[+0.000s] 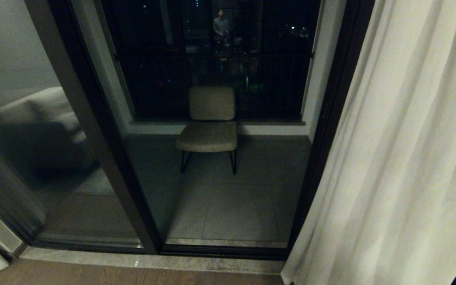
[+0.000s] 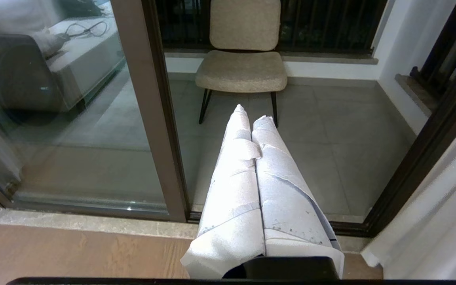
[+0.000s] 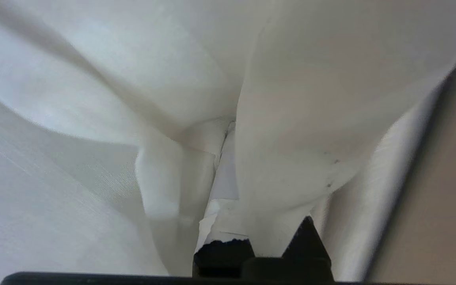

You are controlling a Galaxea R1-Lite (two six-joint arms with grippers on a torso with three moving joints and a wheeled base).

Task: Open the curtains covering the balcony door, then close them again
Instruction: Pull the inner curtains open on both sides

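the balcony door [image 1: 105, 158] fills most of the head view, its dark frame running from twelve o'clock down to six, glass panes uncovered across the middle and the pale stone threshold [image 1: 152, 262] along the bottom. the curtains [image 1: 402, 158] hang bunched at three o'clock, cream folds falling to the wood floor [image 1: 93, 275] at about five o'clock; a small piece of pale fabric also shows at eight o'clock. beyond the glass a beige chair [image 1: 210, 126] stands near the centre, slightly toward twelve, on grey tiles. a person [image 1: 221, 25] is reflected faintly at twelve o'clock. the left gripper [image 2: 251, 113] hangs in front of the door, its white-wrapped fingers [image 2: 232, 190] pressed together with no gap, holding nothing. the right gripper [image 3: 228, 130] is buried among the curtain folds, its wrapped fingers [image 3: 180, 178] close together with fabric lying against them; whether any cloth is pinched between them cannot be told.
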